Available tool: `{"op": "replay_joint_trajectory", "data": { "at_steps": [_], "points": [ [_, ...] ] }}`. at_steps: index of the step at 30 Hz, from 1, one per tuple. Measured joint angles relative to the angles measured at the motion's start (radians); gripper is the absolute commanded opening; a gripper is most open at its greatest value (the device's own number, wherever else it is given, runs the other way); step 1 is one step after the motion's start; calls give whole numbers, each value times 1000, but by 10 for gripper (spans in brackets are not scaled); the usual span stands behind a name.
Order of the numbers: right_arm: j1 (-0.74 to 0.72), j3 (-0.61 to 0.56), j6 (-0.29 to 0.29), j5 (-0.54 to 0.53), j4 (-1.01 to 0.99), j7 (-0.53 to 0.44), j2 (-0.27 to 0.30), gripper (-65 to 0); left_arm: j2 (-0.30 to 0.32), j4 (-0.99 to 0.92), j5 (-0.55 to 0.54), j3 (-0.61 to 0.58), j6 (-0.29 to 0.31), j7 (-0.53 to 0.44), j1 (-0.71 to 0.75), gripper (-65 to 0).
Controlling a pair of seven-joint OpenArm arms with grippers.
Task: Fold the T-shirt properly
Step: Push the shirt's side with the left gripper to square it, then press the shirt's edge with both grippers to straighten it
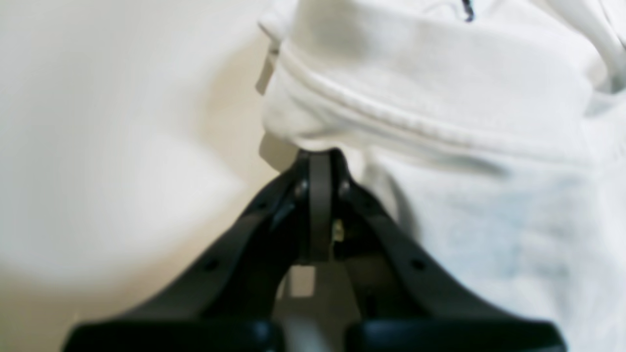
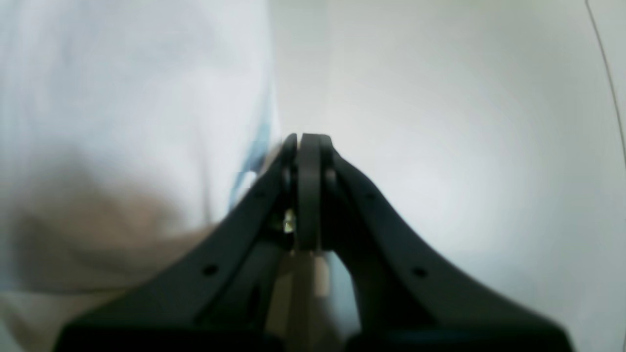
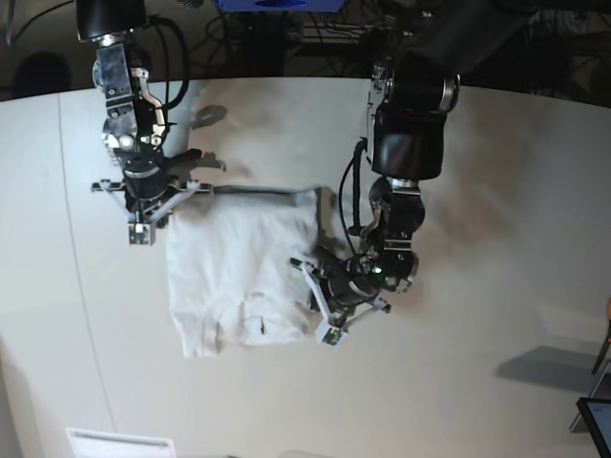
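Observation:
The white T-shirt [image 3: 239,272] lies partly folded on the pale table [image 3: 496,191], left of centre. My left gripper [image 3: 327,336] is at its near right corner. In the left wrist view this gripper [image 1: 320,155] is shut, its tips right against a thick hemmed fold of the T-shirt [image 1: 391,112]; no cloth shows between the pads. My right gripper [image 3: 139,234] hangs just off the shirt's far left edge. It is shut in the right wrist view [image 2: 308,138], with the blurred T-shirt [image 2: 122,98] to its left and bare table to its right.
Cables and dark equipment [image 3: 286,29] run behind the table's curved far edge. A white flat object [image 3: 119,444] sits at the near left edge. A dark item [image 3: 597,420] pokes in at the lower right.

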State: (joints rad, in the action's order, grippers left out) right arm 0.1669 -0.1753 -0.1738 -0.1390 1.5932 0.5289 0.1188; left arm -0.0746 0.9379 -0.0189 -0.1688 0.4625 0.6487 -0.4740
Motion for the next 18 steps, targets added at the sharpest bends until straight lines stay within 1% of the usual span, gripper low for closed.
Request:
{"op": "replay_joint_trajectory", "data": {
  "at_steps": [4, 8, 10, 12, 14, 15, 18],
  "points": [
    [35, 0, -2, 0, 37, 11, -20, -647, -6, -60, -6, -23, -23, -64, -24, -650],
    [39, 1, 2, -1, 38, 11, -15, -647, -5, -55, -7, -18, -22, -60, -27, -650],
    [39, 1, 9, -1, 38, 11, -3, -647, 6, -23, -1, -18, -22, -34, -20, -650],
    [39, 1, 19, -19, 40, 11, 26, -647, 32, 29, -5, -21, -19, -27, 0, -650],
    [39, 11, 12, -14, 38, 11, 43, -647, 64, 112, -5, -11, -24, 23, 31, -650],
    [39, 31, 10, -15, 37, 12, 44, -647, 80, 169, 4, -10, -33, 68, 50, -650],
    [37, 100, 9, -18, 35, 30, 41, -647, 102, 370, 8, -5, -35, 129, 122, -650]
  ]
}}
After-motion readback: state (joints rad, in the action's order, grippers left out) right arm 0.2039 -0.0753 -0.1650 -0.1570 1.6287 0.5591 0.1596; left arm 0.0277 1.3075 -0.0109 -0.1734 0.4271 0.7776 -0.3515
